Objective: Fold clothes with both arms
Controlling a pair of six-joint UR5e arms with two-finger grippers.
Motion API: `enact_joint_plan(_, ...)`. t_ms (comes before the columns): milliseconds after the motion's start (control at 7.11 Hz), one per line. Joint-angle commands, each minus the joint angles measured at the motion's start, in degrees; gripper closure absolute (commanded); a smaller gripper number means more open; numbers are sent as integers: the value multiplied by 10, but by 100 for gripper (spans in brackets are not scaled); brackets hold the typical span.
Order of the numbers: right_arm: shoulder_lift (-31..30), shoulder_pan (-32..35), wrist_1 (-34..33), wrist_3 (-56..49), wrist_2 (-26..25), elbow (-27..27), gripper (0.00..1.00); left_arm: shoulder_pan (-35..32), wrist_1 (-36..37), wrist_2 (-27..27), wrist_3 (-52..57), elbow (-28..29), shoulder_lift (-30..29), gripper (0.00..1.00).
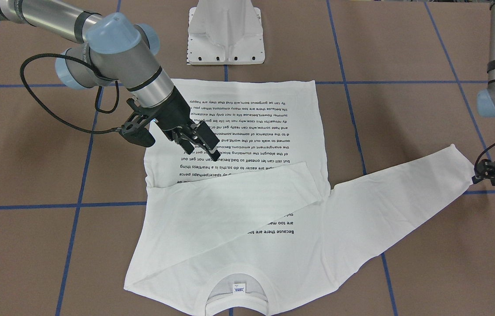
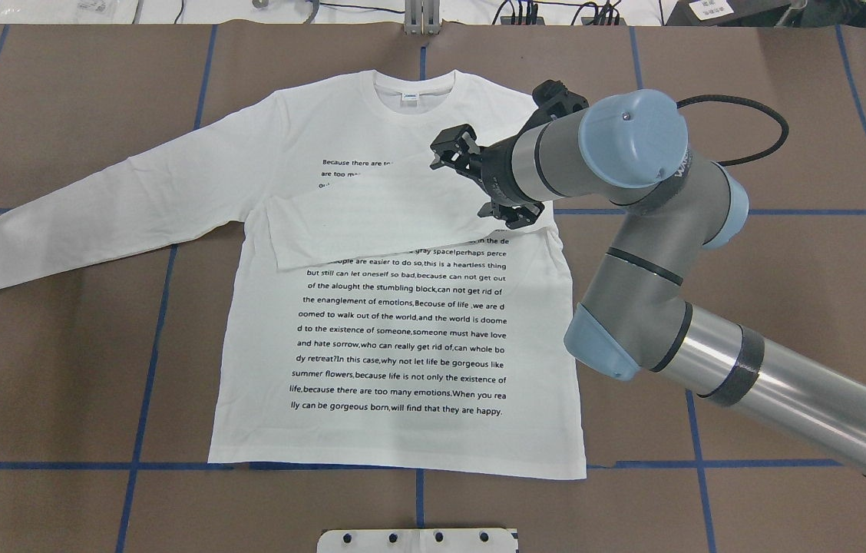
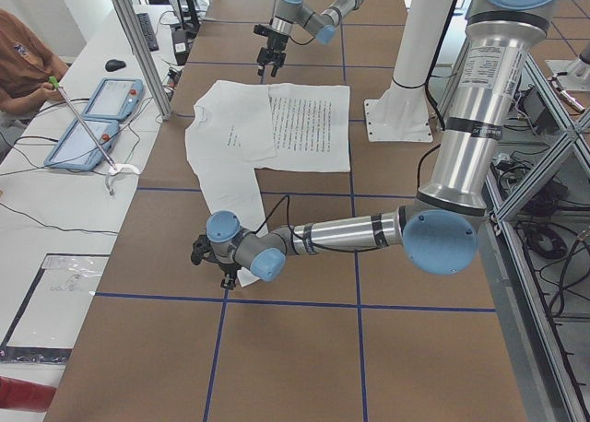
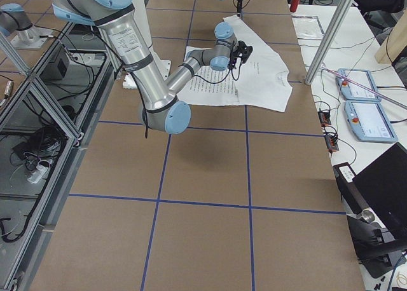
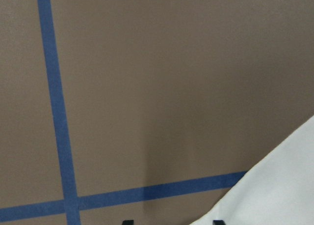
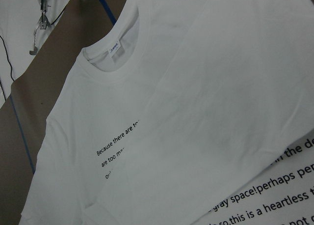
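Observation:
The white long-sleeved T-shirt (image 2: 402,322) lies flat on the table, text side up, its collar (image 2: 414,88) pointing away from the robot. One sleeve (image 1: 230,193) is folded across the chest and covers part of the text. The other sleeve (image 2: 110,200) stretches straight out toward the robot's left. My right gripper (image 1: 201,147) hovers open over the upper chest beside the folded sleeve, holding nothing. My left gripper (image 1: 478,177) sits low at the outstretched cuff. In the left wrist view its fingertips (image 5: 214,221) stand partly apart, with the cuff edge (image 5: 279,185) just beside them.
The white metal pedestal (image 1: 225,35) stands behind the shirt's hem on the robot's side. Blue tape lines (image 2: 157,307) grid the brown tabletop. A side table with tablets (image 3: 92,118) and a seated person (image 3: 23,58) lies beyond the collar end.

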Motion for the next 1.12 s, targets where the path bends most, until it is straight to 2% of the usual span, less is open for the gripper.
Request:
enact_joint_plan(0, -2, -1, -1, 1, 0, 1, 0, 0, 2, -1, -1, 0, 2, 38)
enact_joint_plan(984, -2, -1, -1, 2, 0, 2, 0, 0, 2, -2, 0, -2, 10, 39)
